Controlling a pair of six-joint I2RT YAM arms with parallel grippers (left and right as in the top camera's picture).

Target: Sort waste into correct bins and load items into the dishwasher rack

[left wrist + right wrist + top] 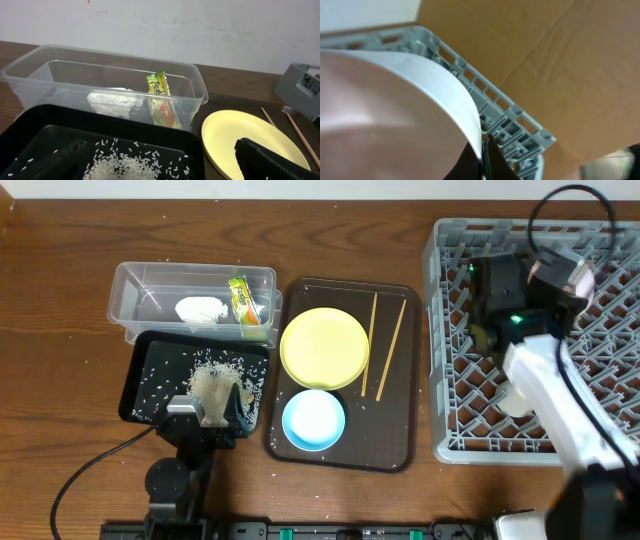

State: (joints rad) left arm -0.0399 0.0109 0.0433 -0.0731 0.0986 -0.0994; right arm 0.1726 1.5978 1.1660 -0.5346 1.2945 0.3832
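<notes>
Pinching the bowl (395,100) by its rim, the right jaws are holding it over the rack (450,420) (both fingers showing); the left jaws are hanging open above the rice (125,165) in the tray (35,125).

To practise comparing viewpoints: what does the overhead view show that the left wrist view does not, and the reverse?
Only overhead: the light blue bowl, the brown serving tray in full outline, and the right arm over the dishwasher rack. Only left wrist: more than a thin strip of the pale wall in the background. Both: the clear tub holding the tissue wad and snack wrapper, the black tray with rice, the yellow plate and the chopsticks.
</notes>
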